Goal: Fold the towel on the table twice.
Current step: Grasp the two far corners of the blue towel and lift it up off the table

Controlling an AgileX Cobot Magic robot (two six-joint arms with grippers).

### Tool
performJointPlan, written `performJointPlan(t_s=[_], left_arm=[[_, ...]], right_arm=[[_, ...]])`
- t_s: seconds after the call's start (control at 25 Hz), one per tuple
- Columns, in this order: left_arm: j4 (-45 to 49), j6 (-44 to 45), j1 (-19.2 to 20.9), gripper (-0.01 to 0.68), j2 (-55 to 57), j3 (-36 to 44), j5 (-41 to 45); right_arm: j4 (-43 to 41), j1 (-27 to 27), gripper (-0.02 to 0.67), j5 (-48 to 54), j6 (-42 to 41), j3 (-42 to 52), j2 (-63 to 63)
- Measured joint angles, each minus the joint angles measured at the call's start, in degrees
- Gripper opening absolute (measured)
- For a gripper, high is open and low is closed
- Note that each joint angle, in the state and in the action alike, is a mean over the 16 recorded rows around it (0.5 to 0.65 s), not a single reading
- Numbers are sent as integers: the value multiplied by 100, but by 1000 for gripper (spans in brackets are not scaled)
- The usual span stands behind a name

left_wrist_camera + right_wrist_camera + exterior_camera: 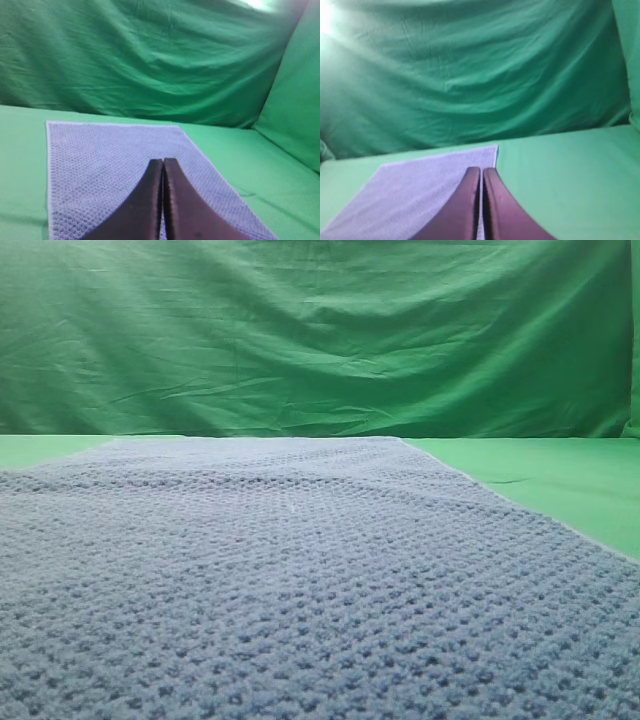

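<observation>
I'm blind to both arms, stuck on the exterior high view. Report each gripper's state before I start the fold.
Observer: The left gripper is shut, holding nothing, above the blue-grey waffle-weave rectangular towel.
Operator: Now the right one.
Observer: The right gripper is shut too, also empty, over the towel's right edge.
Operator: Tell me how the towel lies.
Observer: Flat and unfolded on the smooth green table, its far corners visible in both wrist views.

The table (pixel 560 475) is showing as a smooth plain green surface, and 1 towel (pixel 300 580) is lying flat and unfolded directly on it, leaving bare green showing along both sides.
</observation>
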Motion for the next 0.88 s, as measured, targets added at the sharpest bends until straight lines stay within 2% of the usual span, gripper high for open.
performJointPlan(t_s=[0.2, 0.52, 0.88], left_arm=[[67, 182, -4, 0, 547, -272, 249], [190, 107, -10, 0, 948, -465, 459], [1434, -872, -10, 0, 2010, -1189, 906]], right_arm=[[-17, 0, 0, 747, -246, -769, 982], [-111, 0, 0, 1354, -573, -1399, 1875], [-743, 164, 0, 2158, -533, -2370, 2955]])
